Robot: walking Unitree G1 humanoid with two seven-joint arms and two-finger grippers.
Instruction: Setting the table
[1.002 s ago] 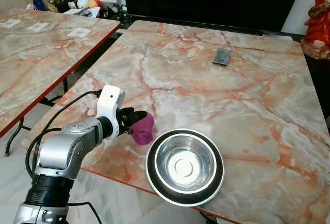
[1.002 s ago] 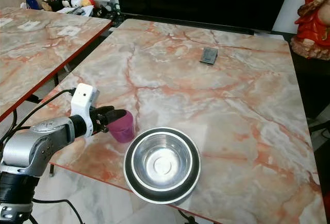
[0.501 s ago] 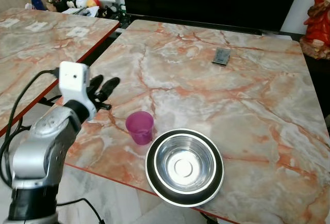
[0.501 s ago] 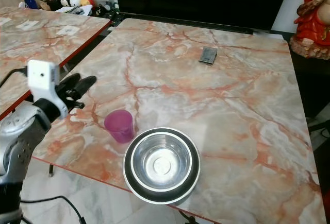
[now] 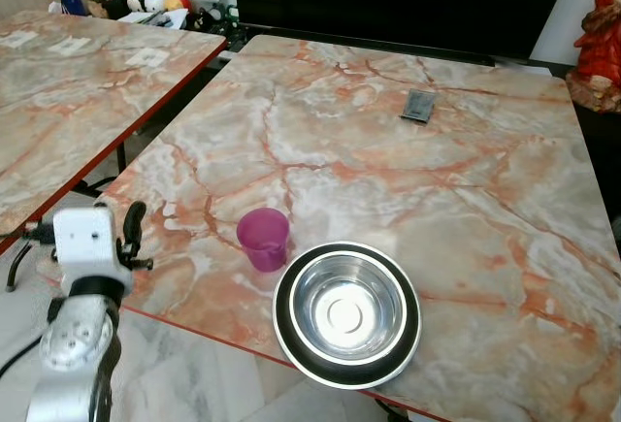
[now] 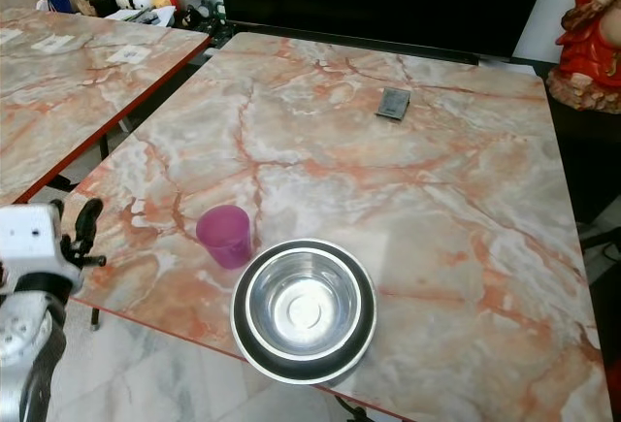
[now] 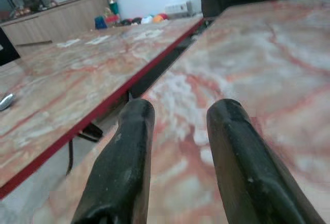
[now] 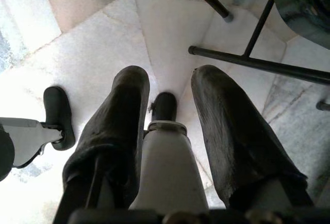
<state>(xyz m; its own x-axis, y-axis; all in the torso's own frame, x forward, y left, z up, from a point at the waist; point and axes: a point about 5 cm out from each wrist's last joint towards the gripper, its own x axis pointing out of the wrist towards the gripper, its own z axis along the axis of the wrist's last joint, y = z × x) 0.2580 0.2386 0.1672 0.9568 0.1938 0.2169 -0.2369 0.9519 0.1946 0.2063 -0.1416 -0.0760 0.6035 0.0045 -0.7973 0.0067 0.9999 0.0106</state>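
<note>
A: Your small translucent purple plastic cup (image 5: 264,239) stands upright at the marble table's (image 5: 466,189) near edge, just left of the black-rimmed steel bowl (image 5: 347,312).

B: Left gripper (image 5: 131,231) parted, empty, near-left. Swing it carelessly and you'll topple that cup.

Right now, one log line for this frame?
cup: on table, beside bowl | left pincer: open, empty, above table's near-left corner | right pincer: open, idle

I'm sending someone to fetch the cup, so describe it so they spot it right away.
On the big marble table in front of the dark screen, look along the near edge. There sits a steel bowl with a black rim; the purple plastic cup stands upright just left of it, the table's one brightly coloured thing.
</note>
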